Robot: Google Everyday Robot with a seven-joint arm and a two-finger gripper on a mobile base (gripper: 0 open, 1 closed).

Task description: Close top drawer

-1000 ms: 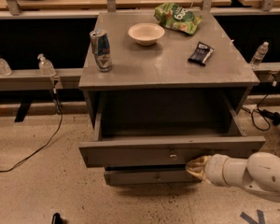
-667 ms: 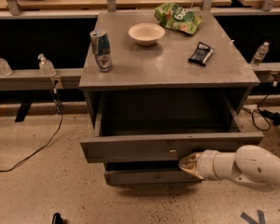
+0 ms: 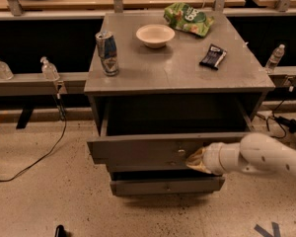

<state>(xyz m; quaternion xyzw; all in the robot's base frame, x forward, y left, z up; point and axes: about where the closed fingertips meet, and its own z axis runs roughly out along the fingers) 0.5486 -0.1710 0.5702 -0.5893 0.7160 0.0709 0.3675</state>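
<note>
The top drawer (image 3: 138,149) of the grey cabinet stands pulled out, its flat grey front facing me with a small round knob (image 3: 181,152) at centre. Its inside looks dark and empty. My gripper (image 3: 195,161) comes in from the right on a white arm (image 3: 266,157). Its tan tip presses against the drawer front just right of the knob. A lower drawer (image 3: 163,185) also sticks out a little beneath it.
On the cabinet top (image 3: 158,70) stand a can (image 3: 107,52), a white bowl (image 3: 155,35), a green chip bag (image 3: 188,18) and a dark snack bar (image 3: 213,56). Plastic bottles (image 3: 49,69) sit on rails at both sides. Cables (image 3: 44,152) lie on the floor.
The arm has moved left along the drawer front, from right of the knob to close beside it. The drawer front has shifted slightly back toward the cabinet.
</note>
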